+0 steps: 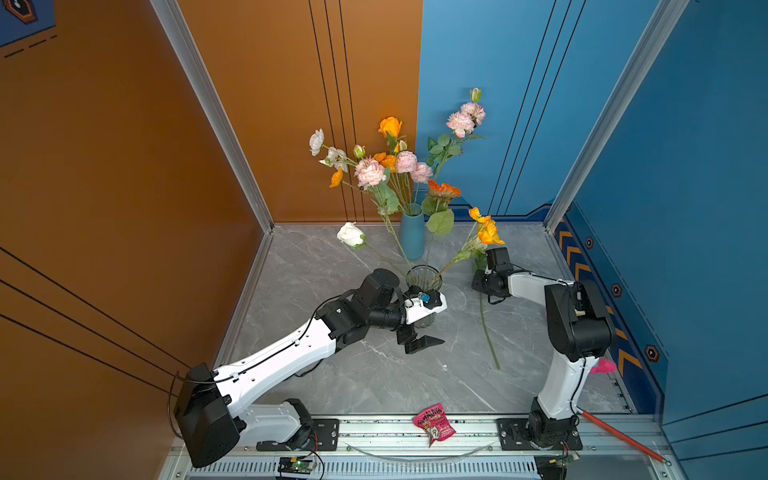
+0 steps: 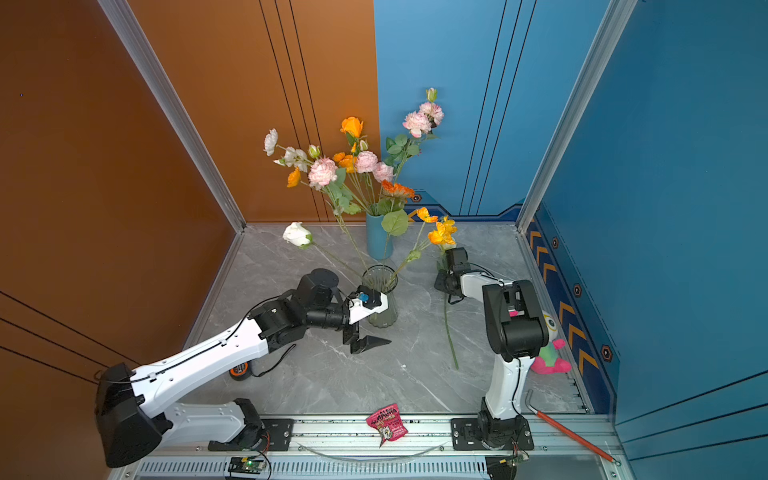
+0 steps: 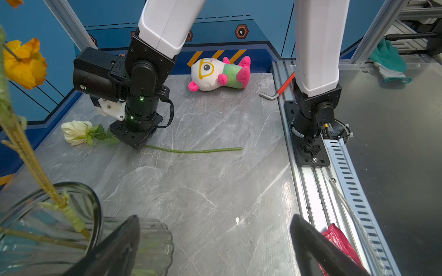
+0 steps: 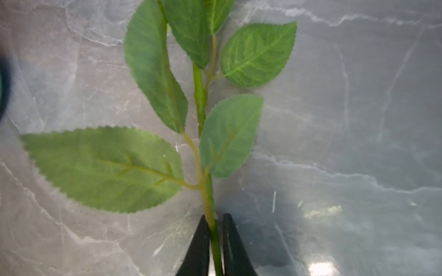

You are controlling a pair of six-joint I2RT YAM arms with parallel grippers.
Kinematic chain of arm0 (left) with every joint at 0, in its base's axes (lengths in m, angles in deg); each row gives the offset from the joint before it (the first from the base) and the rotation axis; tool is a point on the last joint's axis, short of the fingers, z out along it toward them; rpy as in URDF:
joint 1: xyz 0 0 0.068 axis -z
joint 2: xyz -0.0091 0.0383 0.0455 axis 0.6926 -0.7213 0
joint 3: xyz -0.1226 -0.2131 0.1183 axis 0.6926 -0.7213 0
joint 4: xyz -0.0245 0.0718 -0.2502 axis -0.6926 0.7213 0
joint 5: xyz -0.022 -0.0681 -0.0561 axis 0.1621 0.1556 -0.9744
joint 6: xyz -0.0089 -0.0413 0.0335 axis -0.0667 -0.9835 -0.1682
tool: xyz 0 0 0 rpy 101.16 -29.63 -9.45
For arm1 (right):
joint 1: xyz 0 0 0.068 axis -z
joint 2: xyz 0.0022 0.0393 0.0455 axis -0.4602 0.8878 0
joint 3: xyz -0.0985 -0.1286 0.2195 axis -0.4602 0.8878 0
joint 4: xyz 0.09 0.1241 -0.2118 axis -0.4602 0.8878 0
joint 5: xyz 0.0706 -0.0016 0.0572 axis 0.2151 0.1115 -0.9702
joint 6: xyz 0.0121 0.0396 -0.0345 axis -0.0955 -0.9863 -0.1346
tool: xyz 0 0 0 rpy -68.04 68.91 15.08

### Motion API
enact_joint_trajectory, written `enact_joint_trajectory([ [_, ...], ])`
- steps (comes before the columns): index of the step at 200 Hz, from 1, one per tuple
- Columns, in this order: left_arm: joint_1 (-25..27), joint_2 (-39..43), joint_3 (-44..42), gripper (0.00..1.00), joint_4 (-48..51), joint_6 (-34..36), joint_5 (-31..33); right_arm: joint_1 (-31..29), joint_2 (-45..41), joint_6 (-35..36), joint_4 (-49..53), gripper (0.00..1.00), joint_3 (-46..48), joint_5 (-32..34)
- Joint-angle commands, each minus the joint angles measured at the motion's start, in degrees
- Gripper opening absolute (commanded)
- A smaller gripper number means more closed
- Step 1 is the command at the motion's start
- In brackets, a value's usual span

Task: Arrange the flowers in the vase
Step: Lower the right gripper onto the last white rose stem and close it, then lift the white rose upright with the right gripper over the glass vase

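Thin green stem (image 4: 199,95) clamped in right gripper (image 4: 214,216), left gripper (image 3: 215,216) apart, ribbed glass vase (image 3: 157,241)

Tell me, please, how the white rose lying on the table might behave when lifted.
Probably light: the white rose is one flower on a thin stem. That stem lies nearly straight, so it likely lifts stiffly, without drooping. The jaws of the right gripper pinch near the leaves, so the long free end may pivot.
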Motion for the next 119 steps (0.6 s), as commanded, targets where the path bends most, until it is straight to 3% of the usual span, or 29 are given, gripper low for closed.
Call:
enact_joint_trajectory([
  [1, 0.48, 1.11, 0.94, 0.98, 0.89, 1.30, -0.02, 0.38, 0.53, 0.54, -0.05, 0.12, 1.92, -1.46],
  [60, 0.45, 1.04, 0.83, 0.98, 1.56, 2.40, 0.99, 0.38, -4.89, 0.34, -10.02, 0.02, 9.85, -2.24],
  [119, -0.79, 2.16, 0.83, 0.98, 1.71, 2.87, 1.07, 1.57, -9.36, -1.97, -14.62, 0.00, 15.77, -3.84],
])
